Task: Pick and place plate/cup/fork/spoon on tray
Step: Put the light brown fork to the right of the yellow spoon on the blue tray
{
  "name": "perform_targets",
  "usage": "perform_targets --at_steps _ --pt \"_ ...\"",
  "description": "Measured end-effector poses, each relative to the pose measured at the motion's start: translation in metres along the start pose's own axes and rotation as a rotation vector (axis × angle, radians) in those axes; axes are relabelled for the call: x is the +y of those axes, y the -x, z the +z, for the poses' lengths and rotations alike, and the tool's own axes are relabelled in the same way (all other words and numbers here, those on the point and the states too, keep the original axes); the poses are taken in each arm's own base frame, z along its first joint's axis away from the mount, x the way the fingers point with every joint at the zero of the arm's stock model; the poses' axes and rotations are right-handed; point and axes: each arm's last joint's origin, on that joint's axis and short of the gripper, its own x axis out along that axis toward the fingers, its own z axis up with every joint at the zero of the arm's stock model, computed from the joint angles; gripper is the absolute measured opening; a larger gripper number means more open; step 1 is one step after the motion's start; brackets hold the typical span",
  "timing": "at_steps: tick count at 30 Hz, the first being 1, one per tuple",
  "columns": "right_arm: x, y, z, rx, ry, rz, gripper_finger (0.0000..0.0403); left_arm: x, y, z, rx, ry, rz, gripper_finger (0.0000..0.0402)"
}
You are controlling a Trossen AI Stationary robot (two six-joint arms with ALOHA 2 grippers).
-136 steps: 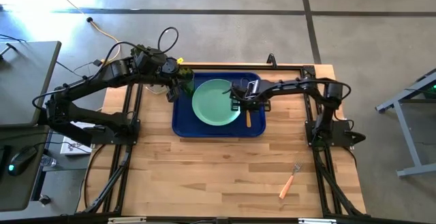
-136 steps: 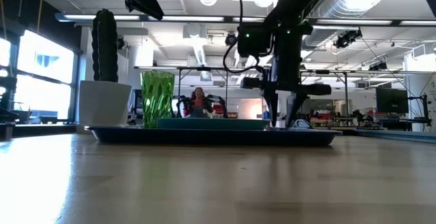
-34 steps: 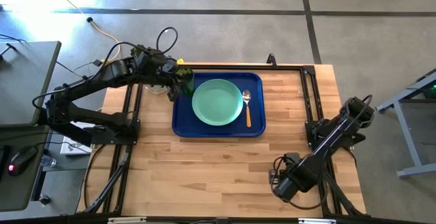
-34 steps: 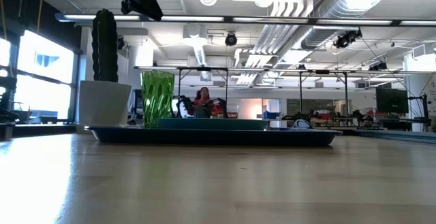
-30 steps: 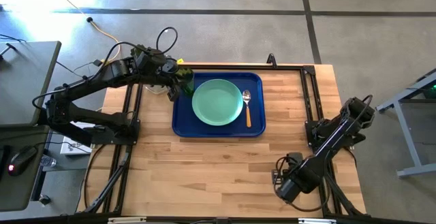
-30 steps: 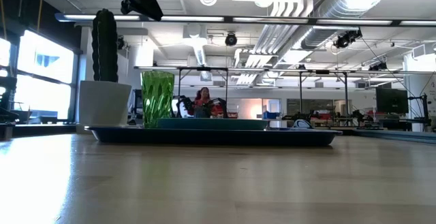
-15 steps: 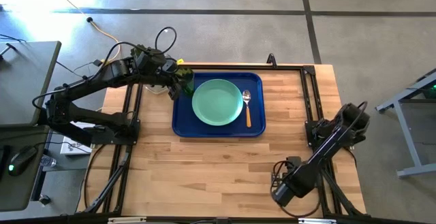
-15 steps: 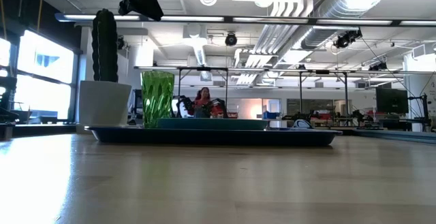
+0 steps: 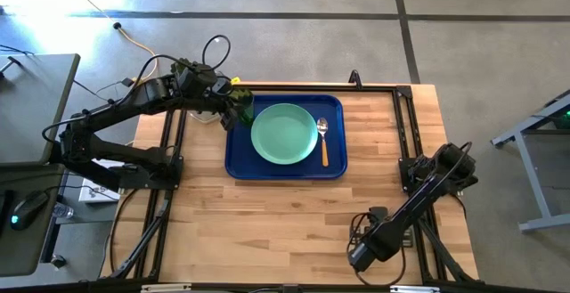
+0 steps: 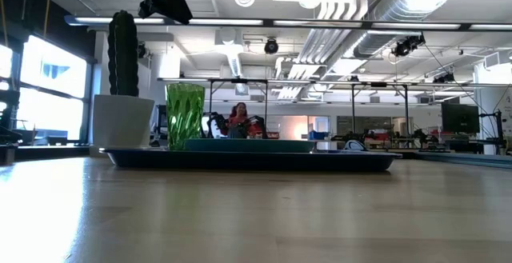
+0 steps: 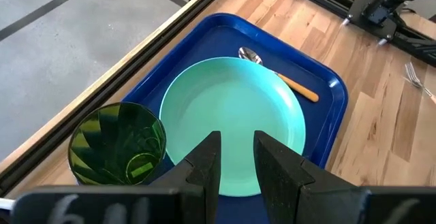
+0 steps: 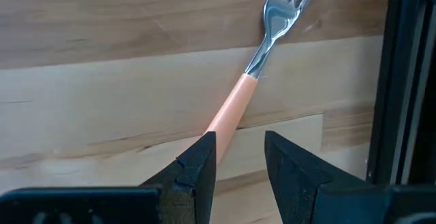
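The dark blue tray (image 9: 239,164) lies at the table's far middle. On it rest the mint-green plate (image 9: 284,134), the spoon (image 9: 323,142) to the plate's right, and the green cup (image 11: 119,146) upright in the tray's far left corner. My left gripper (image 11: 236,142) hovers open above that corner, beside the cup. The fork (image 12: 230,112) lies flat on the wood near the table's near right corner, hidden under the arm in the high view. My right gripper (image 12: 238,142) points down over the handle's free end, open, and I cannot tell whether it touches the fork.
A cactus in a white pot (image 10: 122,55) stands beyond the tray's far left corner. A black frame rail (image 12: 402,81) runs close beside the fork, along the table's right edge. Bare wood (image 9: 267,222) spreads over the near half of the table.
My right gripper has moved from the tray to the fork, toward the table's near right, its fingers still apart. The things on the tray have kept still.
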Motion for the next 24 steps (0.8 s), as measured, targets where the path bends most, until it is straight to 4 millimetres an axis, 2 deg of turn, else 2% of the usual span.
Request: perform_targets --at_steps 13,24 --pt "0.010 -0.014 -0.005 0.009 -0.012 -0.027 0.0117 0.000 0.000 0.000 -0.002 0.002 0.000 0.0076" --pt "0.015 -0.015 -0.004 0.032 -0.022 -0.024 0.0117 0.000 0.000 0.000 -0.002 0.002 0.000 0.0076"
